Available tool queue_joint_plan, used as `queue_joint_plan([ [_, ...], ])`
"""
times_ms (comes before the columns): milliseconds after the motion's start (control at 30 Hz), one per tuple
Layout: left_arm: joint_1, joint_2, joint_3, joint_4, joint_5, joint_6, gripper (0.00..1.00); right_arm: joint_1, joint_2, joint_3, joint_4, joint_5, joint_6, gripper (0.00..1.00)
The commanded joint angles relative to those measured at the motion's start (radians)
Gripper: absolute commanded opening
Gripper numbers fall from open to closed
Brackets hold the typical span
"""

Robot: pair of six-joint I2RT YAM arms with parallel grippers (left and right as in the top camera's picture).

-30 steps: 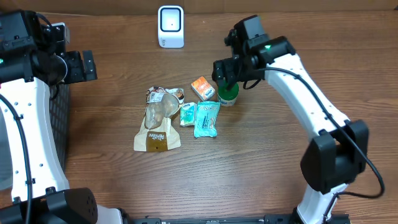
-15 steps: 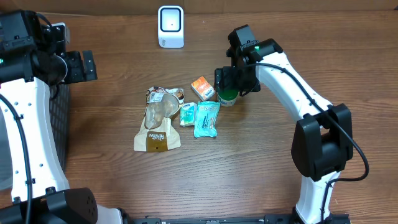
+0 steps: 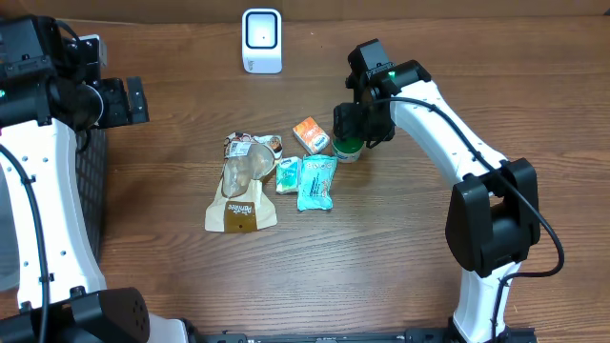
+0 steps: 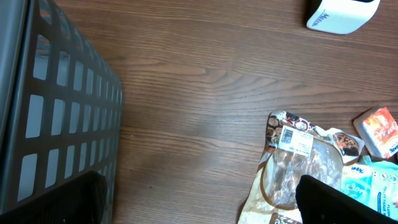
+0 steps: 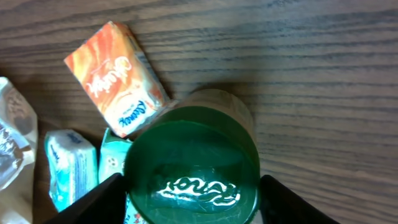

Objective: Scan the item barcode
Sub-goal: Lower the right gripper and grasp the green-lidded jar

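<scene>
On a brown wooden table (image 3: pixel 172 276) lies a small cluster of grocery items. The right hand (image 5: pixel 193 202) hangs directly over a jar with a dark green lid (image 5: pixel 186 155), which stands upright at the right edge of the cluster. Its two fingers (image 5: pixel 93 199) sit on either side of the lid, right at its rim; we cannot tell whether they press on it.

Just beside the jar, on its left, lies an orange packet (image 3: pixel 312 134). Below that lie a teal packet (image 3: pixel 317 181) and a smaller green packet (image 3: pixel 287 175), and further left a brown bag (image 3: pixel 242 191) with a clear window.

A white scanner (image 3: pixel 261 40) stands at the far edge of the table, well apart from the jar.

The left hand (image 3: pixel 129 100) hovers over bare wood, spread wide and empty, next to a dark mesh basket (image 4: pixel 56 124).
</scene>
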Motion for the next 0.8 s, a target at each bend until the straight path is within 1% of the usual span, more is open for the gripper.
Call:
queue_joint_plan([
  [0,0.004,0.003,0.013,0.000,0.000,0.026,0.99,0.006,0.006,-0.012,0.000,0.027,-0.008,0.57],
  [100,0.004,0.003,0.013,0.000,0.000,0.026,0.99,0.005,0.006,-0.012,0.000,0.027,-0.008,0.47],
  [167,0.004,0.003,0.013,0.000,0.000,0.026,1.00,0.005,0.005,-0.011,0.002,0.030,-0.008,0.43],
  [200,0.004,0.003,0.013,0.000,0.000,0.026,1.00,0.005,0.005,-0.009,0.002,0.037,-0.032,0.41],
  [233,0.004,0.003,0.013,0.000,0.000,0.026,0.99,0.004,0.005,-0.002,-0.001,0.038,-0.090,0.35],
  [267,0.004,0.003,0.013,0.000,0.000,0.026,1.00,0.004,0.004,0.005,-0.005,0.038,-0.125,0.33],
  [567,0.004,0.003,0.013,0.000,0.000,0.026,1.00,0.003,0.002,0.125,-0.074,0.038,-0.422,0.31],
  [600,0.004,0.003,0.013,0.000,0.000,0.026,1.00,0.003,0.002,0.132,-0.076,0.039,-0.423,0.34],
  [667,0.004,0.003,0.013,0.000,0.000,0.026,0.99,0.004,0.002,0.146,-0.075,0.019,-0.407,0.44],
  [700,0.004,0.003,0.013,0.000,0.000,0.026,0.99,0.004,0.002,0.147,-0.069,0.005,-0.382,0.52],
  [733,0.004,0.003,0.013,0.000,0.000,0.026,1.00,0.004,0.003,0.146,-0.062,-0.007,-0.341,0.62],
  [767,0.004,0.003,0.013,0.000,0.000,0.026,1.00,0.005,0.003,0.146,-0.056,-0.017,-0.295,0.68],
])
